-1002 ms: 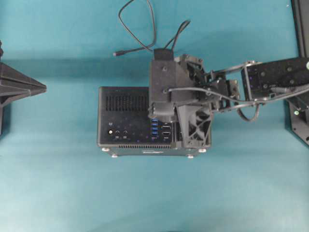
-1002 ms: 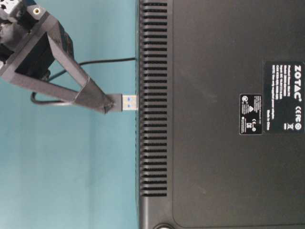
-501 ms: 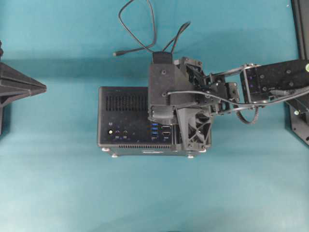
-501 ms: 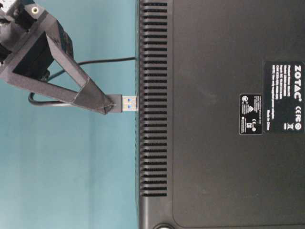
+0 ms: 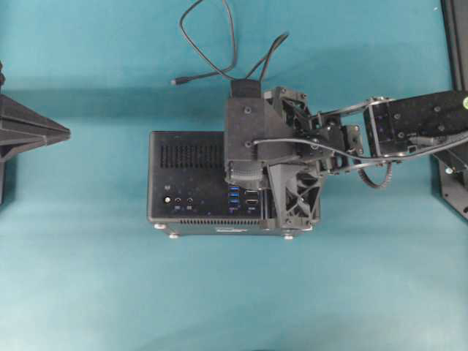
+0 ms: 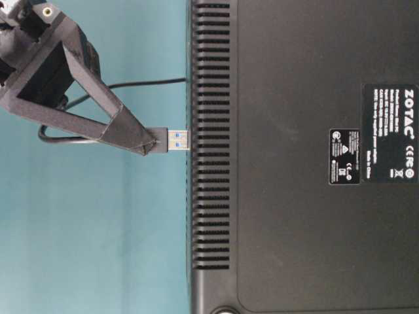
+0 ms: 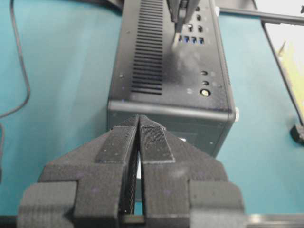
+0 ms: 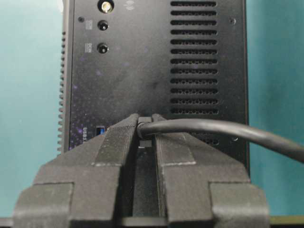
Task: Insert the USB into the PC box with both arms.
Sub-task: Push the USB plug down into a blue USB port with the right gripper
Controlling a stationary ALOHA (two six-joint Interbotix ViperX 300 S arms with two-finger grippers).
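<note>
Fingers point(image 8: 116, 142) of the right gripper point(image 6: 152, 140) were clamped on the USB point(image 6: 175, 140), its silver-and-blue tip jutting beyond them, right at the PC box point(image 6: 294, 157) (contact could not be judged). Its black cable point(image 8: 228, 130) trailed back from between them. Well apart, the left gripper point(image 7: 138, 137) pointed at the box's end, jaws pressed together, holding nothing.

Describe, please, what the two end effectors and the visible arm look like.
Both are matte black. The left end effector and right end effector have wedge-shaped fingers with ribbed inner pads. The right arm is a boxy black link with black cables looped alongside it.
</note>
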